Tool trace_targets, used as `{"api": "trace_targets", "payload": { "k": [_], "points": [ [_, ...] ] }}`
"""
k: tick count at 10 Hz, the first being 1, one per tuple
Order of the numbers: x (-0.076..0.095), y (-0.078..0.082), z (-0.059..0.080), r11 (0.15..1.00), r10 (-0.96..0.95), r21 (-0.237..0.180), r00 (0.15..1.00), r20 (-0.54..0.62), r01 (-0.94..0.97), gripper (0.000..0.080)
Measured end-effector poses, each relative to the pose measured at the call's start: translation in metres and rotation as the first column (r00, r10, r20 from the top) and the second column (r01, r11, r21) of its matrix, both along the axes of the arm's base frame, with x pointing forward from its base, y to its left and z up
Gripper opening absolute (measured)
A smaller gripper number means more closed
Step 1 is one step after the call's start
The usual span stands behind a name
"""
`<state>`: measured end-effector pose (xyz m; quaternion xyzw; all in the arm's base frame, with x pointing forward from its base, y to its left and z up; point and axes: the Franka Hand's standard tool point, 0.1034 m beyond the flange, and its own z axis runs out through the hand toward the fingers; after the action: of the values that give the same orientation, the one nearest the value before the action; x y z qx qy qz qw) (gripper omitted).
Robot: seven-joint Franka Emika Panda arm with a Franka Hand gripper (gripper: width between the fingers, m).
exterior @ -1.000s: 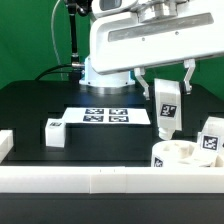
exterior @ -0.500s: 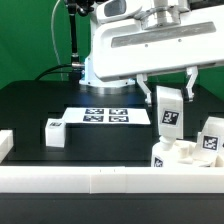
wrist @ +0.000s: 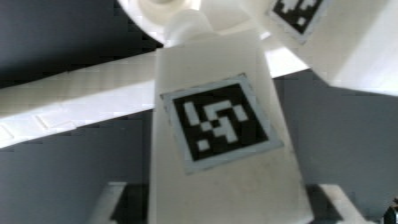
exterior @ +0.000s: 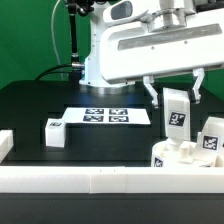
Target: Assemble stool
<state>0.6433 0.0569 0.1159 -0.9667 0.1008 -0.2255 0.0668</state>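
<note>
- While the gripper clamps the held leg upright, I see it just above the seat disc, behind the rail wall.
- Wrist view fills with its tag; fingers barely show.
- Second leg is cut off by the frame edge; third leg lies near the marker board.

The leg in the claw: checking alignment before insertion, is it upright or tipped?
Upright, near enough: the leg hangs with its long axis about vertical, clamped in the claw above the seat disc.
</note>
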Motion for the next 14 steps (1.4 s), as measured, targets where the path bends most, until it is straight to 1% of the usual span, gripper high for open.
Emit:
{"api": "trace_targets", "payload": {
  "k": [2, 4, 6, 10, 12, 14],
  "points": [
    [0.000, 0.000, -0.001, 1.000, -0.001, 0.000, 1.000, -0.001, 0.001, 0.0327],
    [-0.006, -0.004, -0.010, 1.000, -0.006, -0.014, 1.000, 0.005, 0.006, 0.0327],
    [-0.010, -0.006, -0.014, 1.000, -0.007, -0.017, 1.000, -0.002, 0.007, 0.0327],
    [-0.012, -0.003, -0.018, 1.000, -0.004, -0.017, 1.000, -0.010, 0.004, 0.0327],
    [-0.014, -0.002, -0.024, 1.000, -0.002, -0.019, 1.000, -0.018, 0.002, 0.0327],
    [-0.013, -0.004, -0.025, 1.000, -0.008, -0.028, 1.000, 0.000, 0.008, 0.0327]
  ]
}}
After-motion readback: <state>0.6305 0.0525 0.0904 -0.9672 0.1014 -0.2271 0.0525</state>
